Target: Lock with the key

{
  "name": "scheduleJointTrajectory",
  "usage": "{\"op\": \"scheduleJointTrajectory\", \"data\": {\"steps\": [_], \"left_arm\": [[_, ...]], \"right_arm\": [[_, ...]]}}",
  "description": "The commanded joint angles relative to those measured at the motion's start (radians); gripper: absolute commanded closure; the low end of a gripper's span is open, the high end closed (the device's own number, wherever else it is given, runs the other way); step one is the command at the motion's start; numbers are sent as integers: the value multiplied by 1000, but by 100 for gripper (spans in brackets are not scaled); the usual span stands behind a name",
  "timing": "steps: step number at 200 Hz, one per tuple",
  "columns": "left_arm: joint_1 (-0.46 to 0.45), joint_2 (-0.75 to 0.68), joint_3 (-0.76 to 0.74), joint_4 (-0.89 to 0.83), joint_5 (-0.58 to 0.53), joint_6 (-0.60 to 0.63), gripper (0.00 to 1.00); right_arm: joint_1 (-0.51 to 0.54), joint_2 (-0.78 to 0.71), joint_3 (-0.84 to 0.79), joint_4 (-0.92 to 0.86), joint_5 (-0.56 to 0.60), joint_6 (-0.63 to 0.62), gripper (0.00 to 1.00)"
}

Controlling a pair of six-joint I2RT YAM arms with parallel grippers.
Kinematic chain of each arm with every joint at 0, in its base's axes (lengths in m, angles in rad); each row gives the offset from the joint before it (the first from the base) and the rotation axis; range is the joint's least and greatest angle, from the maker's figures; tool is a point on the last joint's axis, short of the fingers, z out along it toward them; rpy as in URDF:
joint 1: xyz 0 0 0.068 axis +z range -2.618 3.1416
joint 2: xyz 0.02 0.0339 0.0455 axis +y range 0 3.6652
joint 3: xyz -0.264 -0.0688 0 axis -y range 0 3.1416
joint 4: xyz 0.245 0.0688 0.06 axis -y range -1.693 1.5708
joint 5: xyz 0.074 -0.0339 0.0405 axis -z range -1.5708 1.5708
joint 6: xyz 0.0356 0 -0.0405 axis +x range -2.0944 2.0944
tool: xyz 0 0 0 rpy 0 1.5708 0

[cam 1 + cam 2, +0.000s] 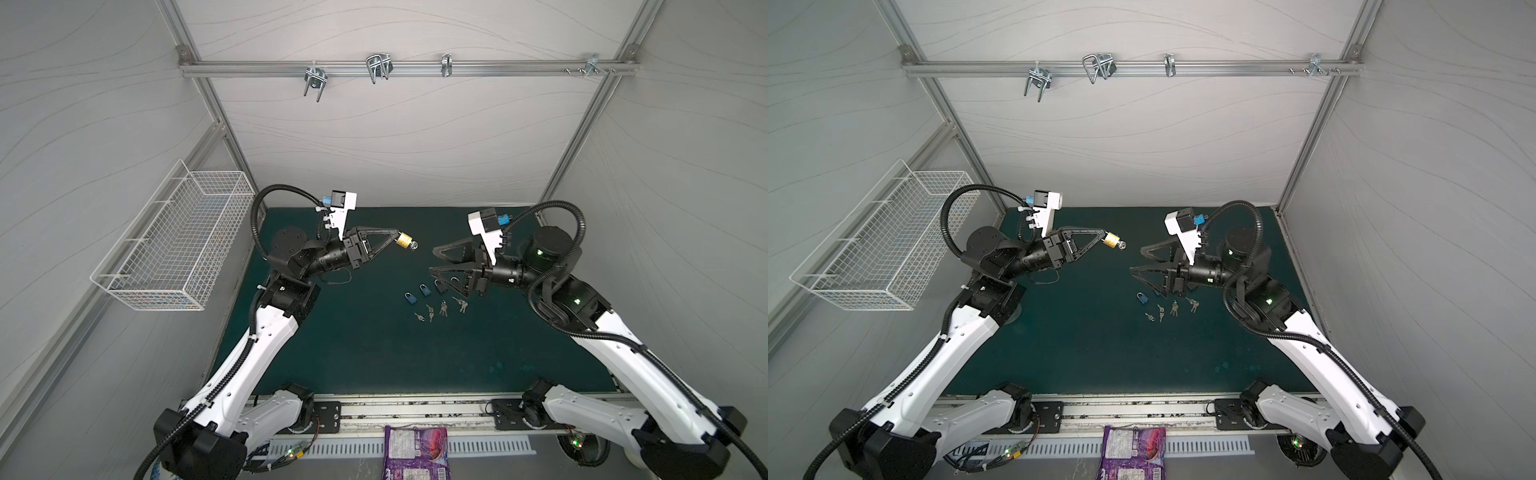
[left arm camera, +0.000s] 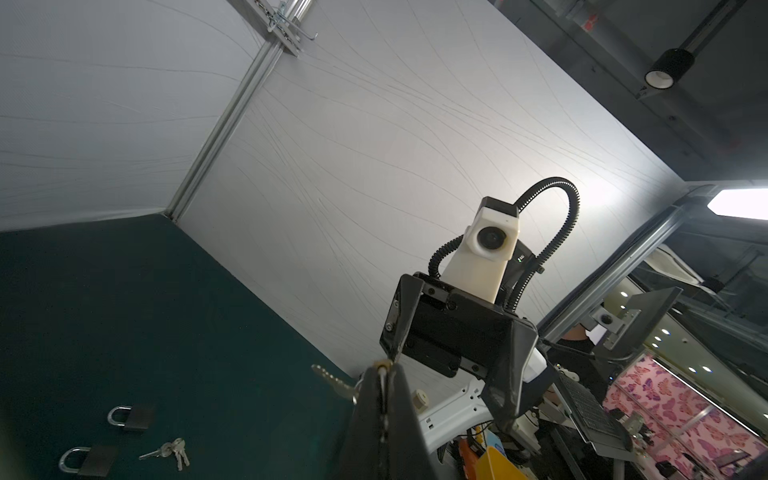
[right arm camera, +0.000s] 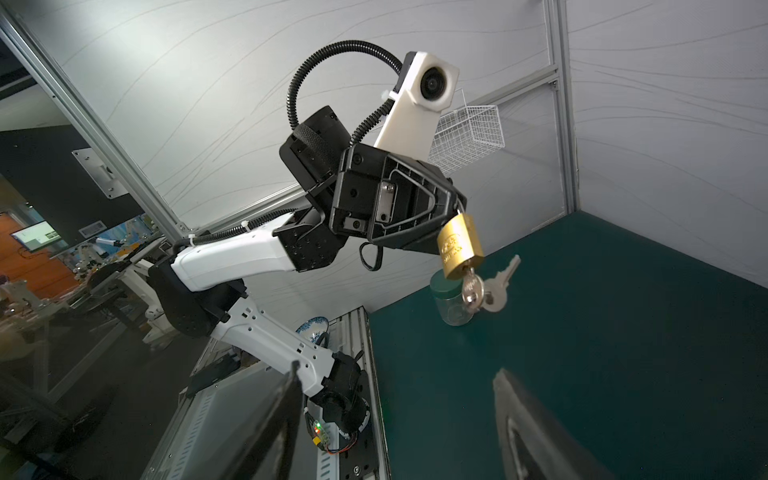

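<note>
Brass padlock (image 3: 460, 245) is held aloft above the green mat (image 1: 353, 353), toward its far edge, pinched at its top in the closed left gripper (image 1: 395, 238) so the inserted key (image 3: 472, 286) hangs free for turning; the right gripper (image 1: 432, 260), spread wide and empty, is set just apart, facing it.

The jaws of the left gripper (image 1: 1103, 238) are seen closed on a brass padlock (image 1: 1111, 241), which is held above the dark green counter (image 1: 1092, 357) with a silver key (image 1: 1122, 246) at its outer end. The jaws of the right gripper (image 1: 1137, 261) are spread apart and pointed toward it across a gap. Several padlocks and small key bunches (image 1: 1174, 308) are laid on the counter near the right gripper.
</note>
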Motion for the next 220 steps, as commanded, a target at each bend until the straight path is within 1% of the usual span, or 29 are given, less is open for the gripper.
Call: {"op": "scheduleJointTrajectory", "data": {"steps": [1, 35, 59, 83, 111, 162, 171, 189, 206, 220], "left_arm": [[0, -19, -5, 96, 42, -54, 100], [0, -33, -20, 90, 33, -52, 100], [0, -36, -16, 88, 34, -54, 100], [0, -39, -16, 87, 31, -56, 100], [1, -46, -15, 81, 29, -51, 100], [0, -43, -17, 94, 28, -59, 100], [0, -40, -14, 95, 30, -59, 100], [0, -36, -16, 98, 29, -60, 100], [0, -34, -17, 102, 29, -59, 100], [0, -34, -17, 102, 26, -59, 100]], "right_arm": [[1, -2, 2, -71, 62, -55, 27], [10, 47, 55, -62, 38, -57, 33], [44, 89, 101, -63, 63, -92, 38], [72, 130, 140, -67, 68, -105, 40], [81, 162, 153, -75, 91, -110, 46], [83, 203, 166, -103, 96, -132, 49], [84, 209, 167, -101, 90, -133, 52], [84, 210, 156, -85, 72, -132, 63], [86, 203, 141, -72, 79, -131, 73], [85, 200, 135, -69, 81, -131, 77]]}}
